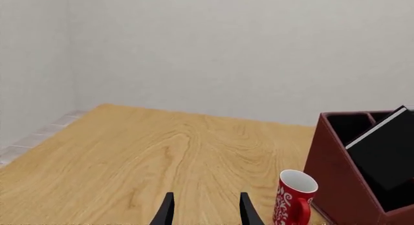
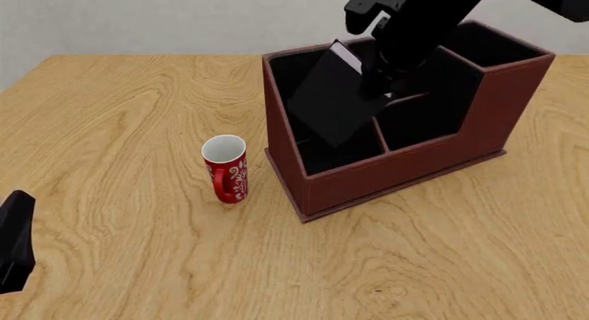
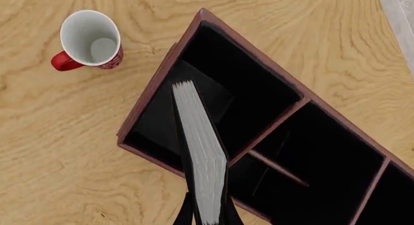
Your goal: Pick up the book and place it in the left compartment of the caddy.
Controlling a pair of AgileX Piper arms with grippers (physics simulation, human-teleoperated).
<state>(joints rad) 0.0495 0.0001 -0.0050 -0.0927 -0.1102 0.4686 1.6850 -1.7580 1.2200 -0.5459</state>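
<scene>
At the far left of the front view, the left gripper [image 2: 14, 241] shows only as a dark shape at the frame edge, low over the table [image 2: 110, 265]. In its wrist view the two fingers [image 1: 167, 210] stand apart with nothing between them, and bare wood stretches ahead to the wall.

Next comes the red mug [image 2: 225, 168], upright on the table, near the caddy [image 2: 396, 175] but not touching it; a strip of wood shows between them.

The caddy's tall wall on the mug side borders the left compartment [image 2: 318, 154], a long black-lined slot. The book [image 2: 332, 103] hangs tilted over this slot, its lower corner dipped below the rim and its top leaning toward the middle sections. From the right wrist view, the book [image 3: 200, 157] sits edge-on with white pages showing, open room on either side between it and the slot's walls.

The right gripper [image 2: 377, 82] comes down from the upper right, its jaws clamped on the book's upper end. To the right, the caddy's divided sections lie open.
</scene>
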